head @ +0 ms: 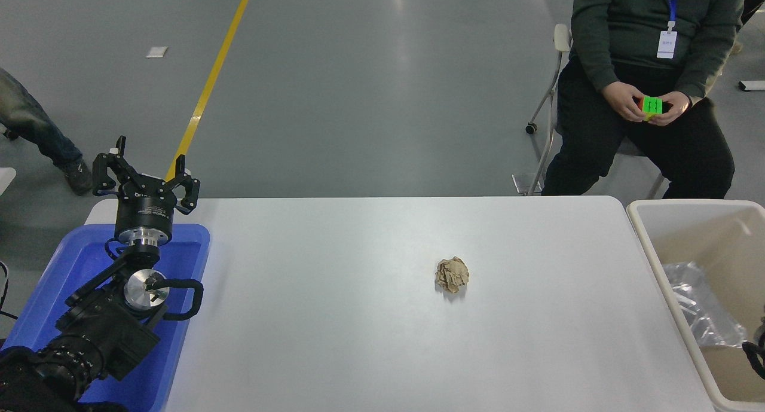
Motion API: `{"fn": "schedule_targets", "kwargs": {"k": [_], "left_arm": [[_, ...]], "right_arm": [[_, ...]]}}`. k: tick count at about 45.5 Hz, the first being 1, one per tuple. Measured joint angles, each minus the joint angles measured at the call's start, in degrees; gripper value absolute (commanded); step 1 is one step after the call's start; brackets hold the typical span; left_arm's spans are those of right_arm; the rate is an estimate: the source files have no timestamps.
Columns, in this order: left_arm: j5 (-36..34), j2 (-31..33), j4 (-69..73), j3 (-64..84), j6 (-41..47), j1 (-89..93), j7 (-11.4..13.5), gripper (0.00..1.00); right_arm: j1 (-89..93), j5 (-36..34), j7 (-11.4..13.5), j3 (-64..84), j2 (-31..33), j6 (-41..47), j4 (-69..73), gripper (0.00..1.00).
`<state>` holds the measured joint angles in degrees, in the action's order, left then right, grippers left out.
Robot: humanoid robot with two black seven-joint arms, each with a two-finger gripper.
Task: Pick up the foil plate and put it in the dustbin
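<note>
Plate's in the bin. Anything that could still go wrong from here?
1. The foil plate lies tilted against the dustbin's near wall rather than flat, so it may still slide or settle.
2. A sliver of the right gripper shows at the frame edge beside the plate; pulling out, it might snag the foil.
3. The left gripper is parked over the blue tray, no risk there.
</note>
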<state>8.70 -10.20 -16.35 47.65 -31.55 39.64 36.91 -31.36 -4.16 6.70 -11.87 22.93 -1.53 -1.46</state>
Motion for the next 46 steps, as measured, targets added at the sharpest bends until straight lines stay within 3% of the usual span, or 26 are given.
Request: {"fn": "schedule_targets", "kwargs": {"k": [27,46], "left_arm": [[0.01,0.0,0.0,-0.02,0.0,0.0,0.0,0.99],[0.0,0.0,0.0,-0.02,0.0,0.0,0.0,0.99]], "right_arm": [[-9.6,3.26,-0.26,7.3,7.07,0.61,5.33,1.0],[-29.06,7.84,-0.3,24.73,19.2,0.43,28.53,1.0]]}}
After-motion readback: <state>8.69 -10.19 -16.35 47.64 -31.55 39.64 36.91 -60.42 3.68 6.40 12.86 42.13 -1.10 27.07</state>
